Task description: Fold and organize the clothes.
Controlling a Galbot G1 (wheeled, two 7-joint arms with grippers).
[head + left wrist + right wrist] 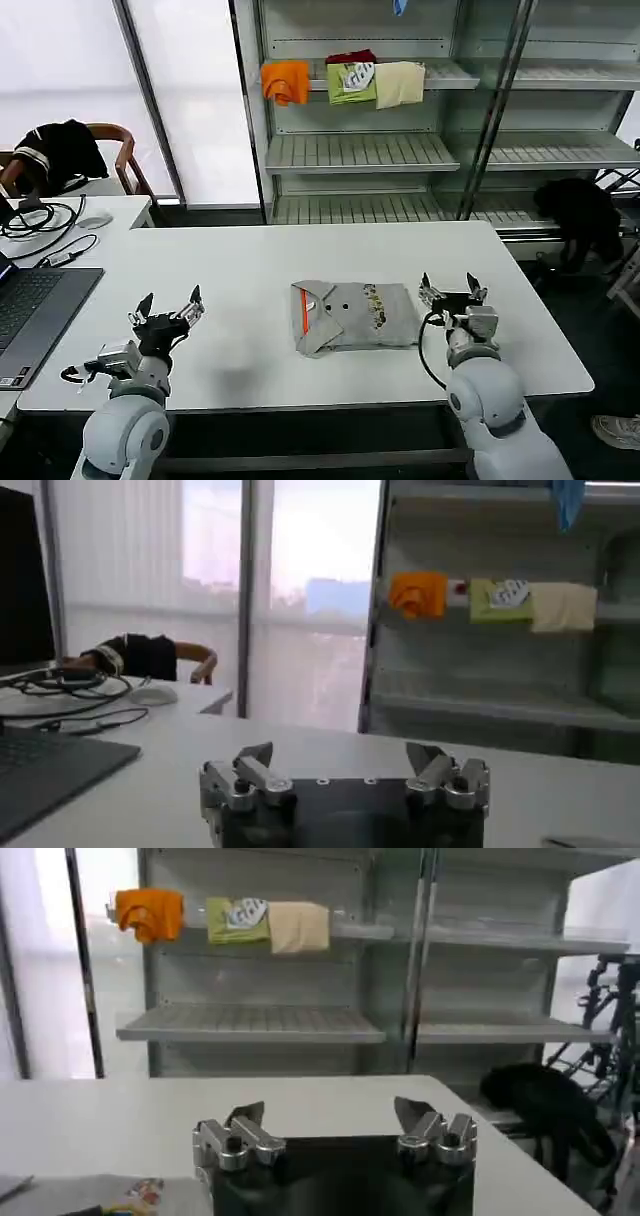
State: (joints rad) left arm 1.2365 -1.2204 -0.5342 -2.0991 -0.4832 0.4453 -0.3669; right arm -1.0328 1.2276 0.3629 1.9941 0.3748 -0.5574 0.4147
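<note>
The light grey T-shirt [352, 315] lies folded into a neat rectangle on the white table [250, 270], its orange collar strip facing the left side and the small print on top. My right gripper [452, 288] is open just beside the shirt's right edge, holding nothing. A corner of the shirt [95, 1196] with its print shows in the right wrist view, next to the open right gripper [327, 1111]. My left gripper [170, 303] is open over bare table well left of the shirt. In the left wrist view the left gripper [340, 752] has nothing between its fingers.
A laptop [30, 310], cables and a mouse [93, 221] occupy the table's left end. Behind the table stands a shelf unit [360, 150] with orange, green and cream folded garments [345, 82]. A chair with a black garment [62, 150] is at back left; a black object [580, 215] sits at the right.
</note>
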